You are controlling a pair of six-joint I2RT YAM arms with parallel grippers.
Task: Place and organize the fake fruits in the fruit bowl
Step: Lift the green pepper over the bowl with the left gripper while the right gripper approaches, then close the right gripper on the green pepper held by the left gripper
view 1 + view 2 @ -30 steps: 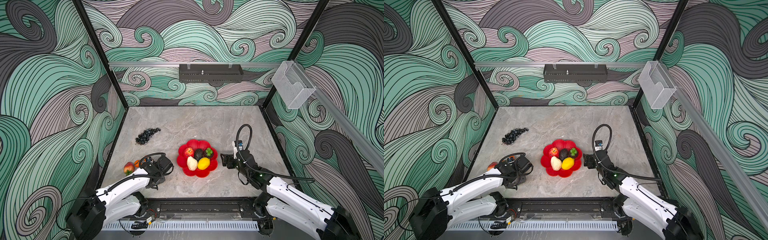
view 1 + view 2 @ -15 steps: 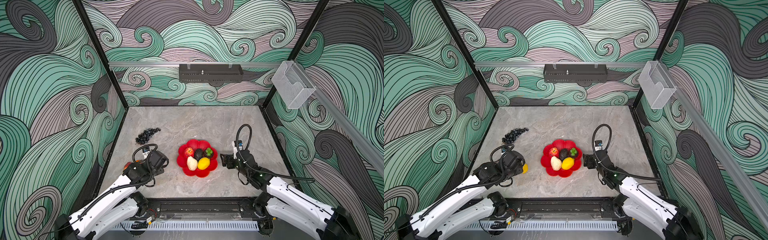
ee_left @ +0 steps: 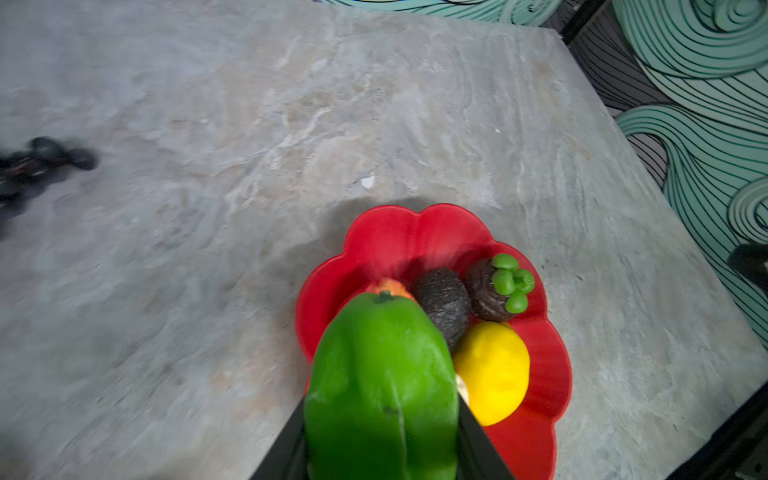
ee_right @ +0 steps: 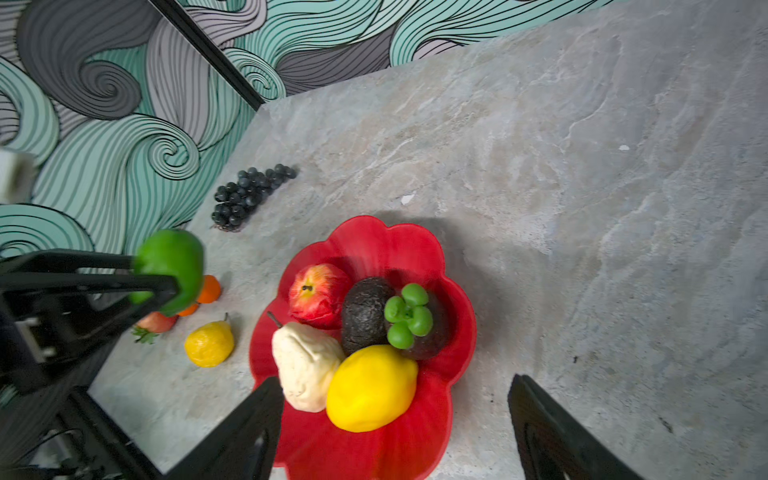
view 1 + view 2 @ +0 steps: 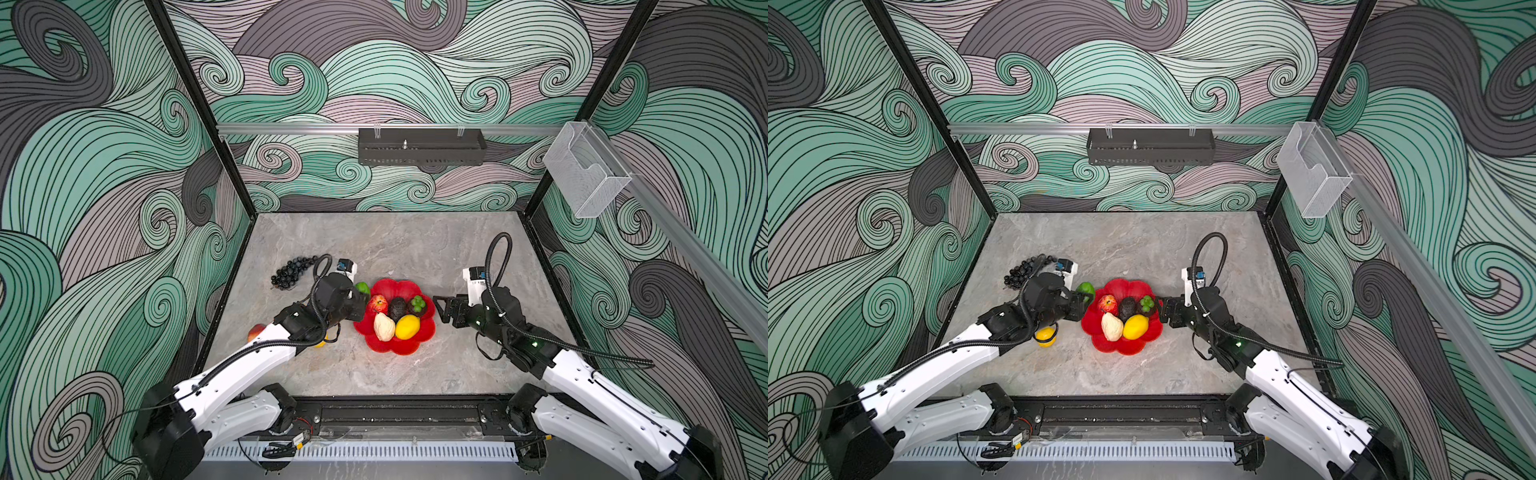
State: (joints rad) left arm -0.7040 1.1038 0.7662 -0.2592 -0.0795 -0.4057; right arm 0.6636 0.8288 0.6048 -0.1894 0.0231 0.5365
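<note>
The left fingers (image 3: 478, 451) pinch the green bell pepper, held above the desk (image 5: 395, 249) just left of the fruit bowl (image 5: 397, 286) (not yet inside it). The right fingers (image 4: 249, 432) are spread wide and empty, just right of the bowl. The apple (image 5: 377, 304), avocado (image 5: 397, 307), pear (image 5: 383, 327) and lemon (image 5: 407, 327) lie in the bowl. The grape bunch (image 5: 293, 270) rests at the far left.

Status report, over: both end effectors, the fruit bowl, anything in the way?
Left end effector shut on green bell pepper at fruit bowl left rim. Right end effector open, empty, at its right rim. Five fruits fill bowl centre; far side bare.
</note>
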